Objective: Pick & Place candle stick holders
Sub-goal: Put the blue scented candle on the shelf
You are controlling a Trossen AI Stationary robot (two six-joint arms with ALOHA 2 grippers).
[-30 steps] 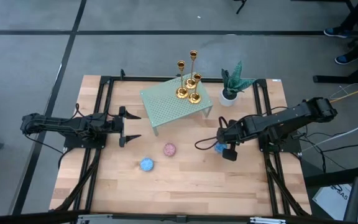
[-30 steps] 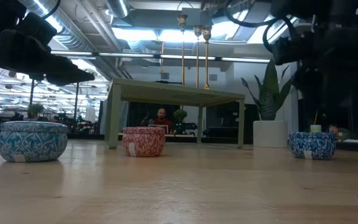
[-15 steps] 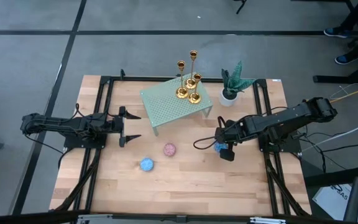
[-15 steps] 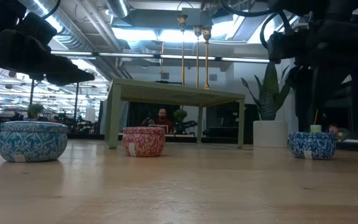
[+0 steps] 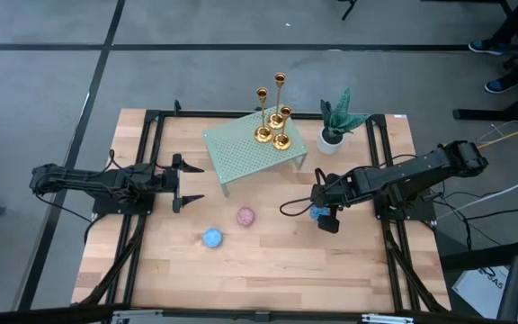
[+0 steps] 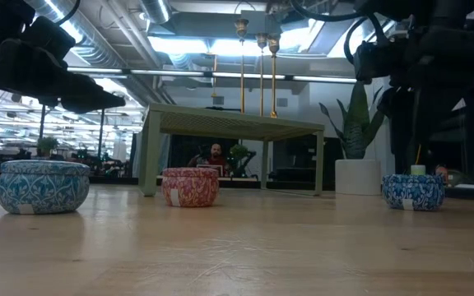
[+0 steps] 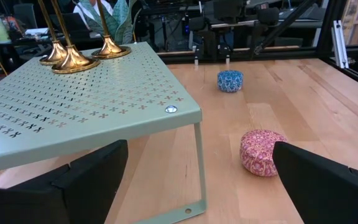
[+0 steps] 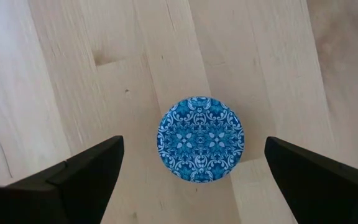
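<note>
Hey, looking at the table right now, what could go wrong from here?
The right hand hovers open over a blue patterned tin, not a candle stick holder; it may grab the wrong thing.

The three gold candle stick holders stand bunched together on the green perforated stand; taking one could topple its neighbours.

The potted plant stands close beside them and could be bumped.

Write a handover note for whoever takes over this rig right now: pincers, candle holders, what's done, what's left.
Left pincer: open, empty, beside the green perforated stand.
Right pincer: open, hanging directly over a small blue patterned tin, not gripping it.
Candle stick holders: all three upright on the stand's far right corner, near the potted plant.
Done: no holder gripped.
Left: pick and place all three.
</note>
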